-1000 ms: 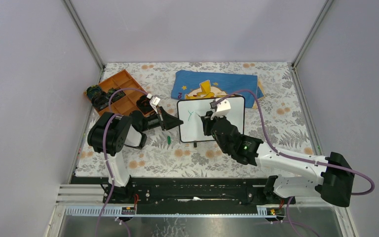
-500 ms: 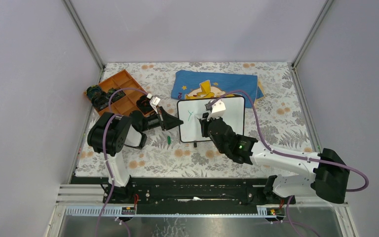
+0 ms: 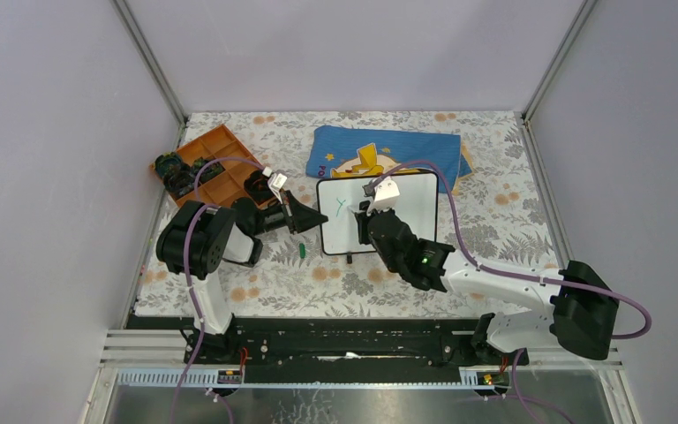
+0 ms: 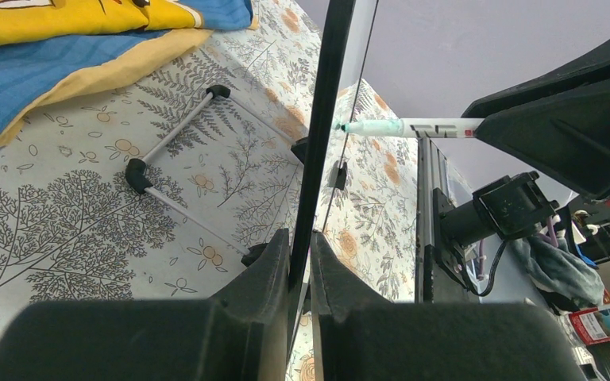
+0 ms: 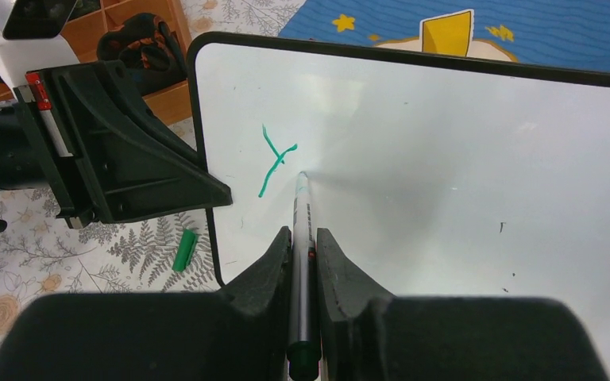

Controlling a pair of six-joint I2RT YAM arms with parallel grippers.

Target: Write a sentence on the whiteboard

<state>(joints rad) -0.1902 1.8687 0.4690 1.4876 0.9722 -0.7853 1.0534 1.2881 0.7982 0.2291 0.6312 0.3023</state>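
The whiteboard (image 3: 415, 212) leans upright on the floral table and also shows in the right wrist view (image 5: 461, 159). Of the sentence, only a green "Y" (image 5: 276, 159) shows, near the board's left side (image 3: 342, 207). My right gripper (image 5: 305, 234) is shut on a green-tipped marker (image 5: 302, 214), its tip touching the board just right of the "Y". In the top view it (image 3: 367, 217) is in front of the board. My left gripper (image 4: 300, 242) is shut on the whiteboard's black left edge (image 4: 330, 95), at the board's left side in the top view (image 3: 315, 218).
A green marker cap (image 3: 303, 251) lies on the table left of the board. An orange tray (image 3: 221, 159) with dark parts stands at the back left. A blue cloth (image 3: 406, 146) with a yellow figure lies behind the board. The board's wire stand (image 4: 137, 175) rests behind it.
My right arm has shifted a little to the left, bringing the marker closer to the "Y". The left gripper and the board have not moved.
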